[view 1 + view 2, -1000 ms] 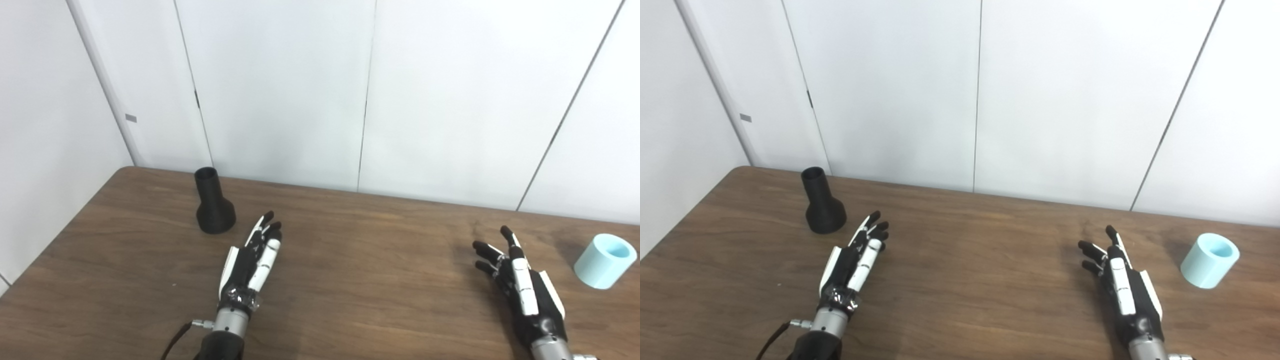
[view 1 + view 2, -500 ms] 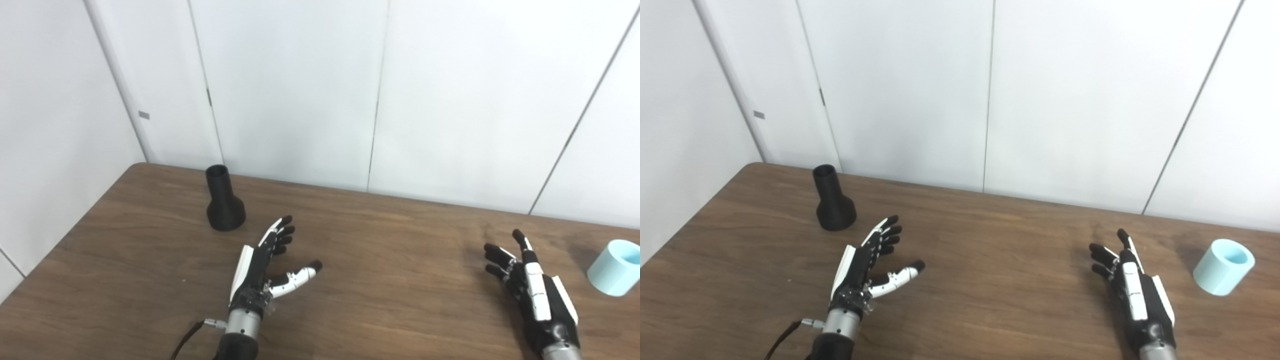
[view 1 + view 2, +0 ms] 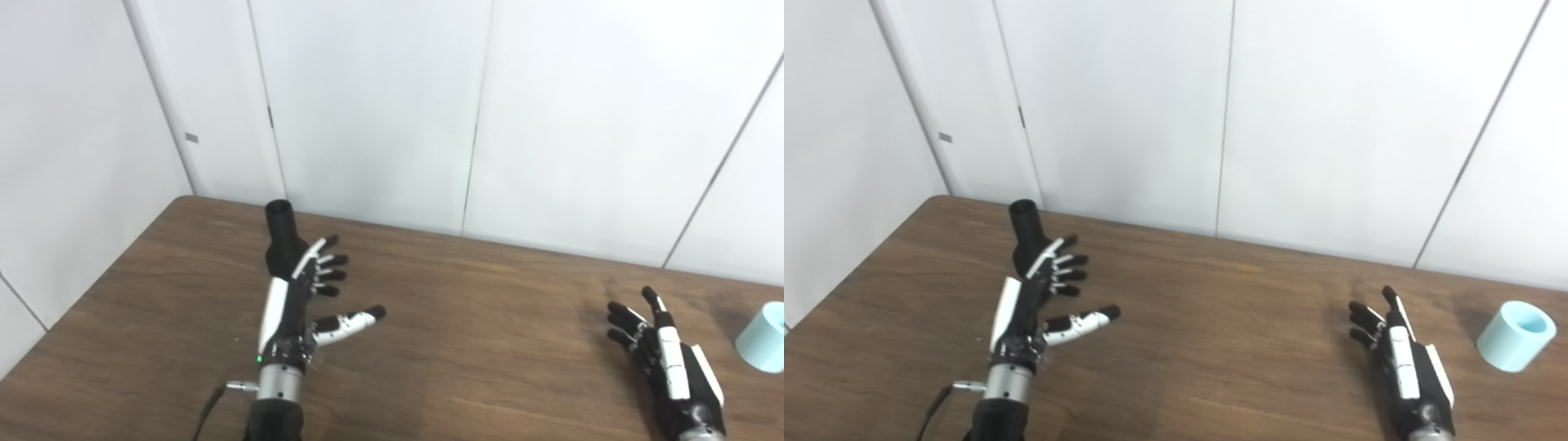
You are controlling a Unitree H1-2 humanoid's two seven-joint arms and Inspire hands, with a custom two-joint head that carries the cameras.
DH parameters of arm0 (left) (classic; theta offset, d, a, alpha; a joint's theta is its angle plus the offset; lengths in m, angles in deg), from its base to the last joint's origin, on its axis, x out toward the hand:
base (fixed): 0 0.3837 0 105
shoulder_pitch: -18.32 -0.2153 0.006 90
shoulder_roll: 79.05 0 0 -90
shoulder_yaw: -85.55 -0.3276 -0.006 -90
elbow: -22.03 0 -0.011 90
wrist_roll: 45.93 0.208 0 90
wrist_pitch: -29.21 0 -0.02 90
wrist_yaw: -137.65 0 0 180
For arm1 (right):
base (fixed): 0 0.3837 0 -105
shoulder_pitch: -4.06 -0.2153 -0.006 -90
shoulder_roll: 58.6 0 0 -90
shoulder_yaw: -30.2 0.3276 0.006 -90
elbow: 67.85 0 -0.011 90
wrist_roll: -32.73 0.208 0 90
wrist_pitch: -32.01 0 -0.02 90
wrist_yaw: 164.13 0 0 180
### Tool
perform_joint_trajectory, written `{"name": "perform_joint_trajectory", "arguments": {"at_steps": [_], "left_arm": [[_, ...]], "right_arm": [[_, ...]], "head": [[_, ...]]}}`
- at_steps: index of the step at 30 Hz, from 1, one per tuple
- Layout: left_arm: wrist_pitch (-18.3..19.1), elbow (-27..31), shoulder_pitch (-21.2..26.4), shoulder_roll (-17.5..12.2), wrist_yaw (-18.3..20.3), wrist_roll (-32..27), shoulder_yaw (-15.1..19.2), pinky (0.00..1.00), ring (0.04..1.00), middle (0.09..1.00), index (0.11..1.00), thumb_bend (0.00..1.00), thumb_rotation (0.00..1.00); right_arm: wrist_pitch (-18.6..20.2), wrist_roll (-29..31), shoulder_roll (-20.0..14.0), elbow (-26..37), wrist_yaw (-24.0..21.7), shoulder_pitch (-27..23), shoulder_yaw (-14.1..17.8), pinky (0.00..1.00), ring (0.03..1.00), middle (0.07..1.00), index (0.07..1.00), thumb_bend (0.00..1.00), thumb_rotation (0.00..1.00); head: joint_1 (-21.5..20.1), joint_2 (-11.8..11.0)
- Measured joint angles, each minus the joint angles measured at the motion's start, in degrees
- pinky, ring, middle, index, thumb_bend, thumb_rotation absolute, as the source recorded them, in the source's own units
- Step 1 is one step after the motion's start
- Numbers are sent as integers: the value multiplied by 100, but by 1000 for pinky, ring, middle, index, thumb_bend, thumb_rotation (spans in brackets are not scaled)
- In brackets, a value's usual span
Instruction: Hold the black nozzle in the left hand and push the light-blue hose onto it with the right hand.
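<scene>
Nozzle: the black nozzle (image 3: pixel 1028 236) stands upright, narrow end up, on the counter (image 3: pixel 1200 318) at about 10 o'clock, near the far left corner.
Left hand: the left hand (image 3: pixel 1038 294) is released, fingers and thumb spread, just in front of the nozzle and partly covering its base; contact cannot be told.
Hose: the light-blue hose (image 3: pixel 1516 335) stands upright at 3 o'clock.
Right hand: the right hand (image 3: pixel 1399 355) is released, empty, near the hose but apart from it.

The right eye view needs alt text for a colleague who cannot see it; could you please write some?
The left hand, open with thumb spread, reaches toward an upright black nozzle near the wooden table's far left corner. The right hand, also open, waits beside a light-blue hose piece standing at the right edge.
</scene>
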Motion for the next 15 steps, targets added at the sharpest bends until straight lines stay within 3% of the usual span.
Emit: {"name": "perform_joint_trajectory", "arguments": {"at_steps": [3,6,10,15], "left_arm": [[244,329,-39,-166,30,216,150,623,709,780,881,864,139],[840,690,-49,-454,362,401,255,661,732,812,854,900,212],[1534,965,-33,-902,866,436,422,622,720,815,832,953,195],[1823,965,96,-1195,1119,520,776,570,694,830,822,960,160]], "right_arm": [[88,2,1,97,5,28,13,807,835,789,1000,342,1000],[214,-18,6,204,49,60,13,820,839,784,1000,313,1000],[398,-7,29,328,96,72,16,823,842,786,1000,291,1000],[458,-18,30,379,106,90,13,817,840,782,1000,303,1000]], "head": [[9,35],[35,35],[35,44],[9,70]]}}
